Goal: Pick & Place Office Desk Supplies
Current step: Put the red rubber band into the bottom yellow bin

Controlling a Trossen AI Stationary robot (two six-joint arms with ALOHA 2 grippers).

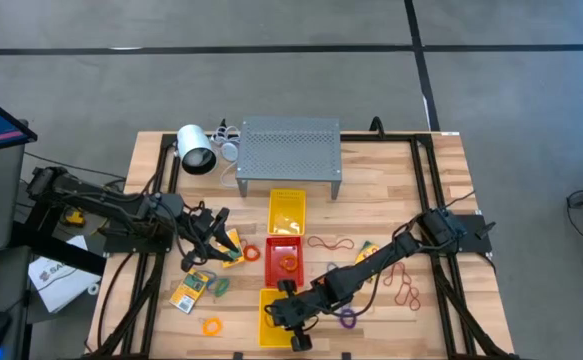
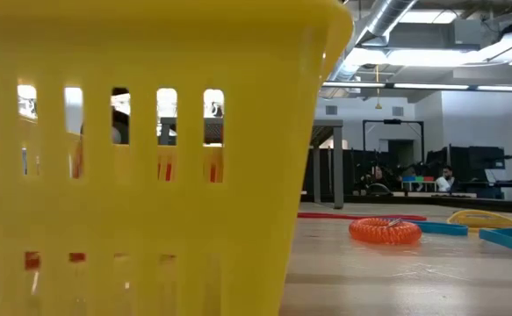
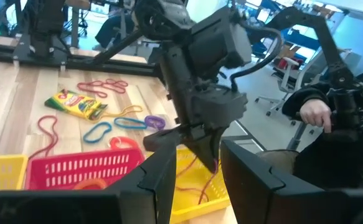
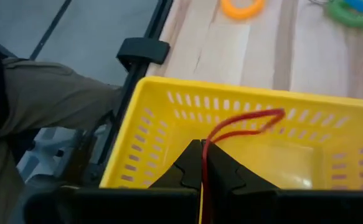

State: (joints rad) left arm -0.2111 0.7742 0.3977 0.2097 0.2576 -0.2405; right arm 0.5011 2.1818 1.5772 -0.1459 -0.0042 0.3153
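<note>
The wooden table (image 1: pixel 391 190) carries a grey perforated riser (image 1: pixel 289 150) at its far edge, with a white cylindrical lamp (image 1: pixel 196 150) lying just left of it. Three trays run in a line down the middle: a yellow tray (image 1: pixel 287 210) farthest, a red tray (image 1: pixel 283 258) next, and a second yellow tray (image 1: pixel 269 318) at the near edge. The right gripper (image 4: pixel 203 163) hangs over that nearest yellow tray, its fingers pressed together on a thin red rubber band (image 4: pixel 243 124) whose loop arches up above the tray's inside. The left gripper (image 1: pixel 214 240) sits left of the red tray, its fingers standing apart with nothing seen between them. A yellow card packet (image 1: pixel 191 292) lies near the left gripper, on the near side, an orange ring (image 1: pixel 212 325) nearer still. Right of the trays lie a red band (image 1: pixel 331 242), a purple loop (image 1: pixel 349 318) and a cluster of red bands (image 1: pixel 406 290). Beyond the near edge, a person's trouser leg (image 4: pixel 44 106) shows.
</note>
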